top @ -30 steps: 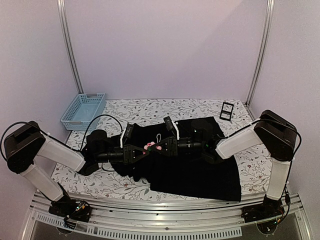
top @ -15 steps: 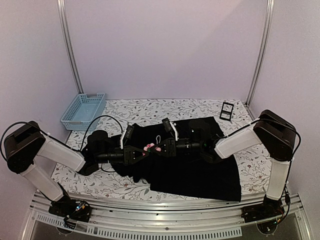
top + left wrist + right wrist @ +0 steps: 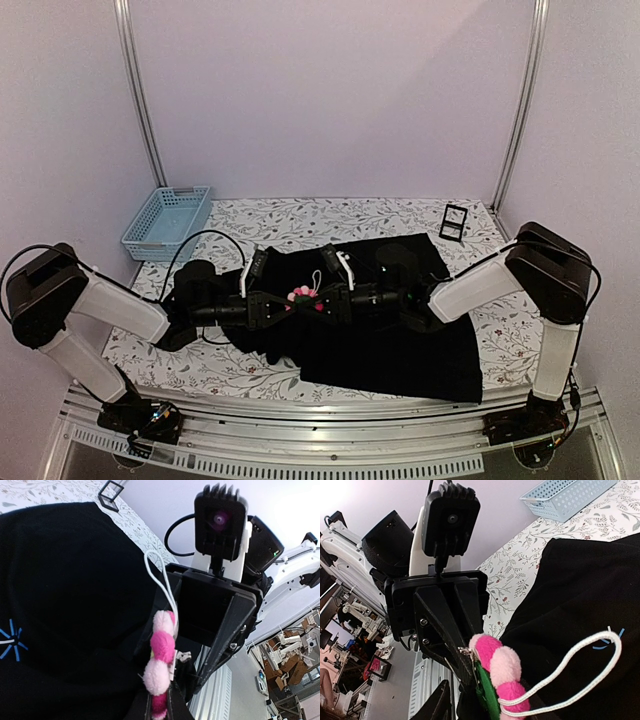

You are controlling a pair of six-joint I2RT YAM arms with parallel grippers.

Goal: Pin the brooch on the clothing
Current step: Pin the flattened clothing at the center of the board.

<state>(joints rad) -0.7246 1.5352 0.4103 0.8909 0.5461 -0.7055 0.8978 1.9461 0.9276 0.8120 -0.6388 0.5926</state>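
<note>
— Holding something up there?
— Yes. My left gripper [image 3: 288, 304] is pinched tight on the brooch [image 3: 300, 294]. Its two fingers [image 3: 142, 712] squeeze the bottom of the brooch, and the pink petals stick up between them.
— And your other one?
— My right gripper [image 3: 316, 300] comes at it from the other side, nose to nose with the left one. Its tips are right at the back of the brooch. I cannot tell if they pinch it or only touch it.
— Where is the brooch?
— Up over the middle of the bench [image 3: 300, 212], just above the clothing [image 3: 390, 345]. A white loop [image 3: 620, 647] hangs off it.
— And the clothing?
— It lies spread out, black and soft, from the middle toward the near right corner. Its little blue star [image 3: 10, 641] shows near the brooch, not touching it.
— Anything else?
— A blue basket [image 3: 167, 222] sits at the far left corner. A small black stand [image 3: 453, 222] sits at the far right corner.
</note>
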